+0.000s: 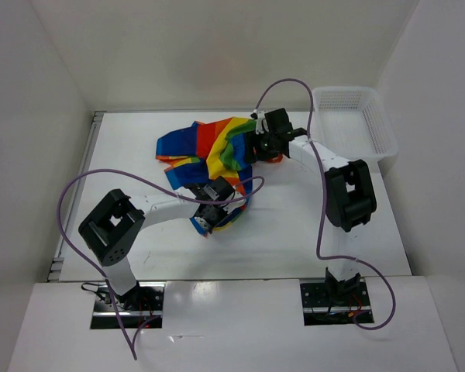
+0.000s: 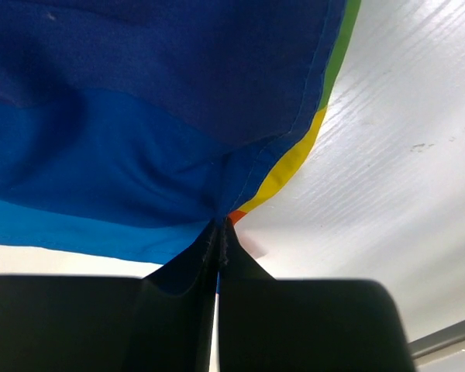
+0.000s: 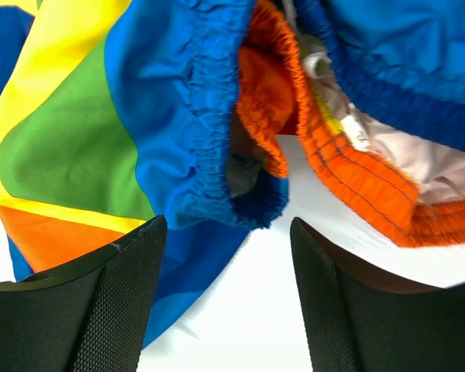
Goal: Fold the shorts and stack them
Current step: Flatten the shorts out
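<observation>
Shorts lie bunched mid-way across the table. Our left gripper is pinched tight on the blue hem; the right gripper gapes wide at the waistband, holding nothing. We should seat it over the elastic before closing.

The white table is a flat surface with faint ridged lines, closed in by white panels on its left, far and right sides. The shorts lie crumpled on it, a little left of centre and toward the far half, in a loose heap of blue, red, orange, yellow and green stripes. At the heap's right side the gathered orange waistband rests against the bare white surface. A white mesh basket sits in the far right corner, near the shorts but apart from them.
</observation>
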Tool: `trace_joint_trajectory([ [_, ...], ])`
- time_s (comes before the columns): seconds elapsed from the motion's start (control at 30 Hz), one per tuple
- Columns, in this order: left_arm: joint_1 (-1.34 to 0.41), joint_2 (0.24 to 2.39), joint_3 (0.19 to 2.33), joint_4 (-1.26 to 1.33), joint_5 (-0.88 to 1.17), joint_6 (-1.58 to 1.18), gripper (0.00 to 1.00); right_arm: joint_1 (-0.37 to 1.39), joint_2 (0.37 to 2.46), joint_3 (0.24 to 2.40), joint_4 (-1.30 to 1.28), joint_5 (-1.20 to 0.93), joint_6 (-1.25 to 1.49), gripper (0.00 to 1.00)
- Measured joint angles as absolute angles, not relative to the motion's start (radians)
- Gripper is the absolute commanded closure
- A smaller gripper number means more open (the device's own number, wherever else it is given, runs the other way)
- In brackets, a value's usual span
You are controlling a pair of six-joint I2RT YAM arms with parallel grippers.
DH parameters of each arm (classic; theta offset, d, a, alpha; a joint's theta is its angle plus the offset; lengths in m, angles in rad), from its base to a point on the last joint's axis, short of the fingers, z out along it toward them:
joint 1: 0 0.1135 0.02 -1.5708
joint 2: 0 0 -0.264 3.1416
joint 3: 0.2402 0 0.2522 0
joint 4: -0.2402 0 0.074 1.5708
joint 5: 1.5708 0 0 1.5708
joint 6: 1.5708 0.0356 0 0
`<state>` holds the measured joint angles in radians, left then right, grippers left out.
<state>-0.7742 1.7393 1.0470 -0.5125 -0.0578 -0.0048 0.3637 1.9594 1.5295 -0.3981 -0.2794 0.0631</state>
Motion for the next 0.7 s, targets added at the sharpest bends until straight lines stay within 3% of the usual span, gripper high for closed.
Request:
trace_joint_trajectory([
  [0.2,-0.774,1.739,1.047,-0.512,-0.08,-0.005,1.0,0.379,1.983,1.533,-0.397,-0.281,0.048,0.34],
  [0.43,-0.774,1.739,1.047,-0.511,-0.081,-0.005,1.0,0.396,1.985,1.533,-0.374,-0.181,-0.006,0.28],
  [0.7,-0.774,1.739,1.047,-0.512,-0.081,-0.005,1.0,0.43,1.985,1.534,-0.35,-0.15,-0.06,0.29],
])
